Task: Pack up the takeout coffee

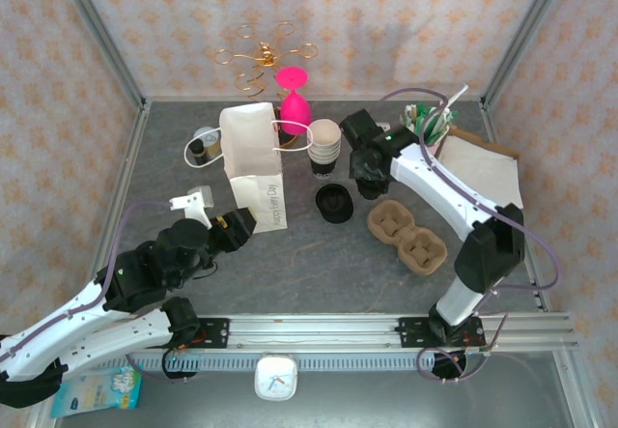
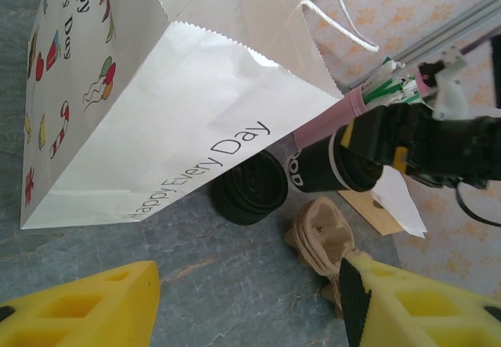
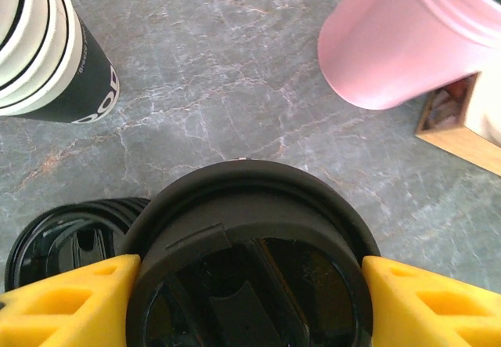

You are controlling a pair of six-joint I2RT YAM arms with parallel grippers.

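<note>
Tabletop [image 1: 319,278] bare before carrier's [image 1: 407,239] near edge

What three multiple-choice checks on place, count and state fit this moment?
1. Lid stack, relative to bag and carrier: A between them; B inside the bag; C on the carrier.
2. Carrier wells showing: A two; B four; C six.
3. Right gripper: A open, empty; B shut on a black lid; C holding the bag.
A: it sits on bare table between them. A: two hollows show from above. A: yellow fingers are apart above the lid.
</note>
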